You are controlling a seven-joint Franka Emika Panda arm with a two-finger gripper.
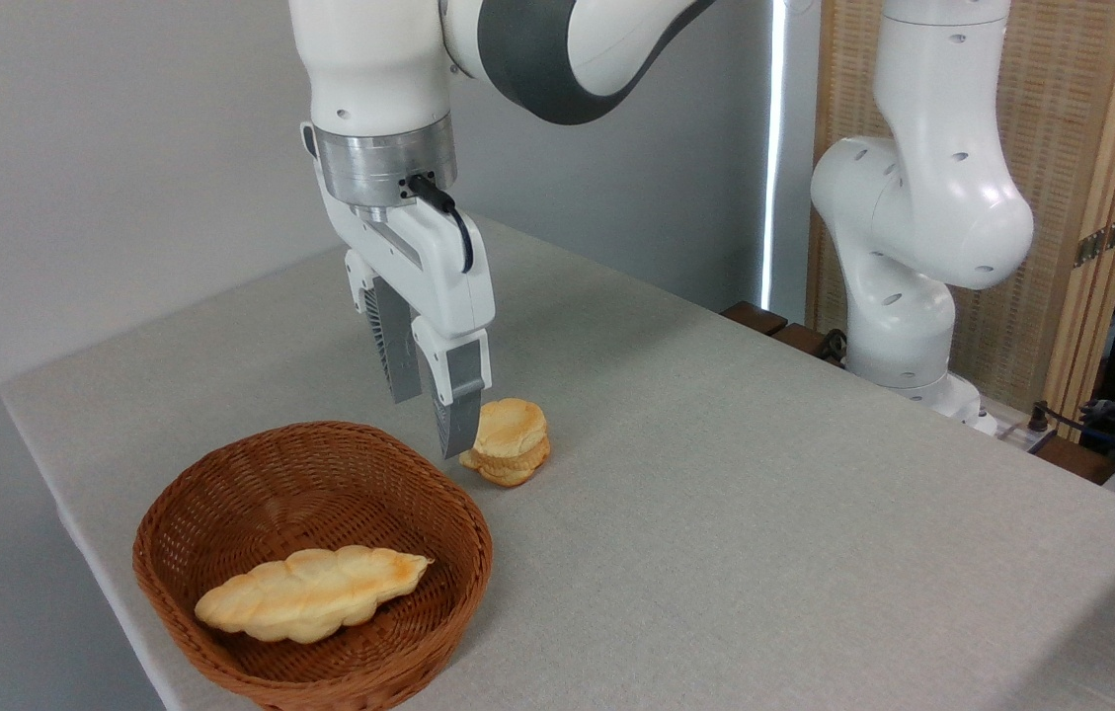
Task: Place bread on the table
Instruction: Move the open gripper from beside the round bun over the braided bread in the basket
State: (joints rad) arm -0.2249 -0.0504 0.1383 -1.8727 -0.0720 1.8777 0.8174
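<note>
Bright, even, diffuse light. Overexposed white strip of daylight at gap [776,148] far right of wall. Soft faint shadows right of basket [312,563] and bun [510,440] on table [764,513]. Focus sharp; no blur or edge distortion.

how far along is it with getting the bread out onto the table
Early on. Done: nothing yet; the long bread lies inside the wicker basket, not on the table. In hand: the gripper is empty, jaws open, hanging above the basket's far rim beside the small round bun that already sits on the table. Left: reach into the basket, grasp the loaf, lift it out and set it on the table.
</note>
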